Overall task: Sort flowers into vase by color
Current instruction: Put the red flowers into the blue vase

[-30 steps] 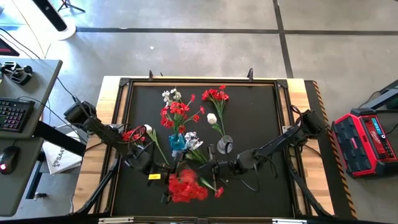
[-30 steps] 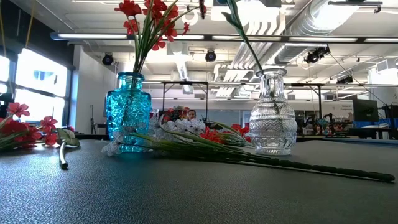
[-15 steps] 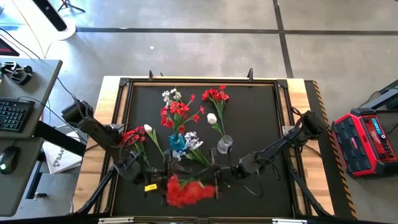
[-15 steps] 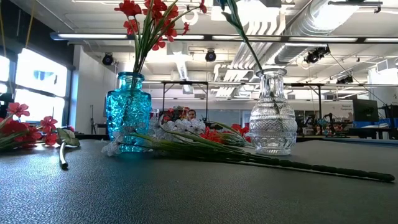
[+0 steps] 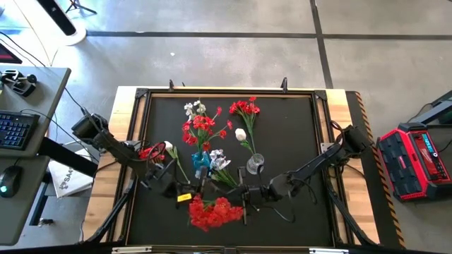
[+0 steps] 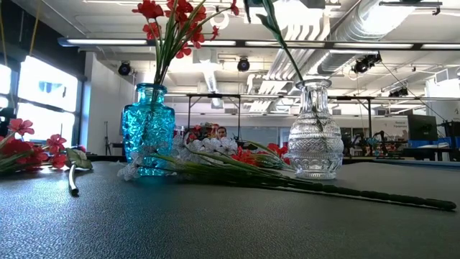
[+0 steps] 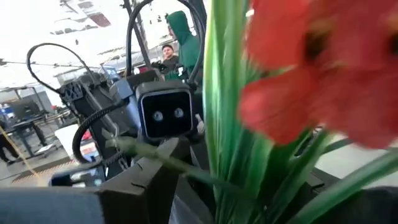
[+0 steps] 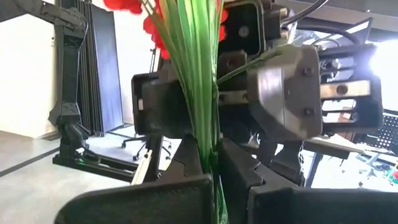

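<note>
A red-blossomed sprig point(image 5: 212, 212) hangs near the table's near edge between my two grippers. My right gripper point(image 5: 242, 195) is shut on its green stems point(image 8: 205, 93). My left gripper point(image 5: 185, 195) faces it, open, with the same stems point(image 7: 224, 124) standing between its fingers. A blue vase point(image 5: 201, 164) point(image 6: 149, 129) holds red sprigs point(image 5: 201, 127). A clear vase point(image 5: 255, 164) point(image 6: 315, 137) holds one white flower point(image 5: 241, 134). Against the blue vase's foot lies a loose white sprig point(image 6: 208, 147). My right gripper pinches the red sprig's bundled green stems point(image 8: 210, 163) between its two fingers, which lie across them. The fingers come level from the table's right side. The blossoms point(image 8: 127, 5) stand off to one side of the hold, and the sprig is lifted clear of the table.
Another red sprig point(image 5: 150, 152) point(image 6: 21, 147) lies at the mat's left edge. One more red sprig point(image 5: 245, 108) and a pale one point(image 5: 194, 108) lie toward the far edge. A long green stem point(image 6: 374, 194) stretches across the mat before the clear vase.
My left gripper swung away toward the table's near-left corner, then came back right to the stems. The red sprig stayed in my right gripper, and its blossom head swung a little left and back again.
</note>
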Robot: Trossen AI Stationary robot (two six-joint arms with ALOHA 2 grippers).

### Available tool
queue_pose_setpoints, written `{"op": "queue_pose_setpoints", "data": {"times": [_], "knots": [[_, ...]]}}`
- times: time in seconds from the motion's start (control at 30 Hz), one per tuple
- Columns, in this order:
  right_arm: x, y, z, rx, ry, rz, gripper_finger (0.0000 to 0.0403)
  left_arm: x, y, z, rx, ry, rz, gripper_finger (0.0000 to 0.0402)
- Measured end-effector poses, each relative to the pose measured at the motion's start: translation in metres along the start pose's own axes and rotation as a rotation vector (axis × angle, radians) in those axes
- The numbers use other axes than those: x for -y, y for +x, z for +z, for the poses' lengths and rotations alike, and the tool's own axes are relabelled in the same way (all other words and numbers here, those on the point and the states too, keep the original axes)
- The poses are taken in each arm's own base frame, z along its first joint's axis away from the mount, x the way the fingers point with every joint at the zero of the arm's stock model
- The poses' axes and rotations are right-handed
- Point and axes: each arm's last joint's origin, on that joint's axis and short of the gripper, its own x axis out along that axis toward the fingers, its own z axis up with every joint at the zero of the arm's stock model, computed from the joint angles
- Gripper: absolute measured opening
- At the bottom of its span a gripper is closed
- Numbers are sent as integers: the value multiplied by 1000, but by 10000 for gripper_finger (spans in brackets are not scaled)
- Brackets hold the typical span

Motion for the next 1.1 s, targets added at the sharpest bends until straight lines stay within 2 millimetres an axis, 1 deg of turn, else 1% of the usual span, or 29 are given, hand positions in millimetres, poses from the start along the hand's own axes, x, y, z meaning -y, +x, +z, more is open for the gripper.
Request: {"op": "queue_pose_setpoints", "data": {"times": [0.13,0.33,0.43,0.53,0.6,0.7,0.8,0.87,0.97,1.03,1.1], "knots": [[1,0,0,-10,-1,-32,0,-1,0,0,10,-16,-19,152],[1,0,0,-12,-1,-33,4,0,0,-1,3,-15,-26,82],[1,0,-1,-13,0,-32,23,2,0,-1,-5,-12,-32,44],[-2,-1,-2,-32,37,-32,61,7,-4,1,-30,-7,-22,10],[-5,-3,-3,-67,56,-79,93,13,-11,5,-76,6,8,7],[-10,-8,-3,-150,33,-179,136,22,-27,12,-180,48,115,11],[-16,-15,-3,-203,31,-303,165,29,-47,22,-279,109,254,7],[-21,-19,-1,-218,31,-379,174,28,-61,29,-331,147,365,4],[-30,-24,1,-227,30,-402,178,20,-79,36,-396,185,508,3],[-37,-27,3,-221,49,-380,176,7,-88,35,-404,160,539,2],[-43,-30,5,-213,73,-360,173,-8,-94,31,-387,109,523,1]]}}
